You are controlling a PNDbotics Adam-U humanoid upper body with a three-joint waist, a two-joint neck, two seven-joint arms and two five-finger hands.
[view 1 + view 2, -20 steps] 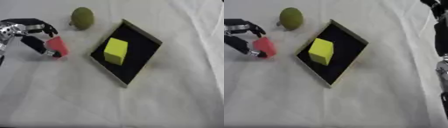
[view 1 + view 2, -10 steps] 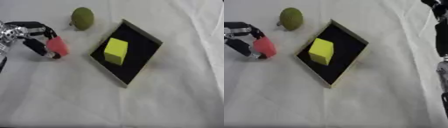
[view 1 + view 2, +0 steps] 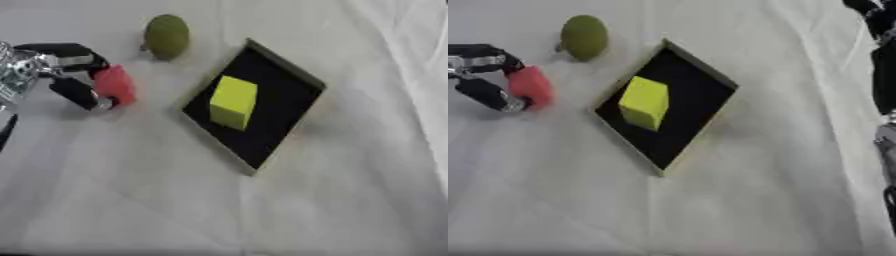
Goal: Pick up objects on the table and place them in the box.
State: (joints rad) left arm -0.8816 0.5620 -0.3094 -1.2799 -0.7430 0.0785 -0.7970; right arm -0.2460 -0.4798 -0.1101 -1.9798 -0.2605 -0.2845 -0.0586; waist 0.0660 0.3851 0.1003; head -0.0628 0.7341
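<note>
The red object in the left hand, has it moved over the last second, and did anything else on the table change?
The left hand, fingers curled round the red object, has barely moved it; it is not in the box yet. The yellow block inside the box and the green fruit beyond it stayed put. The right arm at the right edge has not moved.

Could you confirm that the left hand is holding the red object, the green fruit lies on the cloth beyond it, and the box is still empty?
Not quite: the box is not empty; a yellow block already sits inside it, as the left eye view shows. The rest holds: the left hand is curled round the red object, and the green fruit lies on the cloth beyond it.
</note>
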